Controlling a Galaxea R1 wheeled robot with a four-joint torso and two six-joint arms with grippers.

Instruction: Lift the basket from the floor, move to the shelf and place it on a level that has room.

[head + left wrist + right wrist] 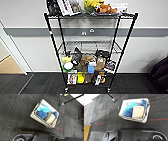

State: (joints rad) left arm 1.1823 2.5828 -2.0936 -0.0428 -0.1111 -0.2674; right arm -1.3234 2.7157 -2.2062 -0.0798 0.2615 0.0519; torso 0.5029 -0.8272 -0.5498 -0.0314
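On the floor [15, 112], the basket [37, 118] sat near a foot of the shelf [53, 43].

Blue cloth [128, 112] and a brown packet [138, 112] lay inside the basket, which rested flat on the dark carpet with nothing gripping it. Ahead, in the head view, the level [87, 46] second from the top stood bare, under a top tier of books [67, 6] and plush toys [101, 7] and over cluttered lower tiers. Whether either claw was spread or pressed together could not be told.
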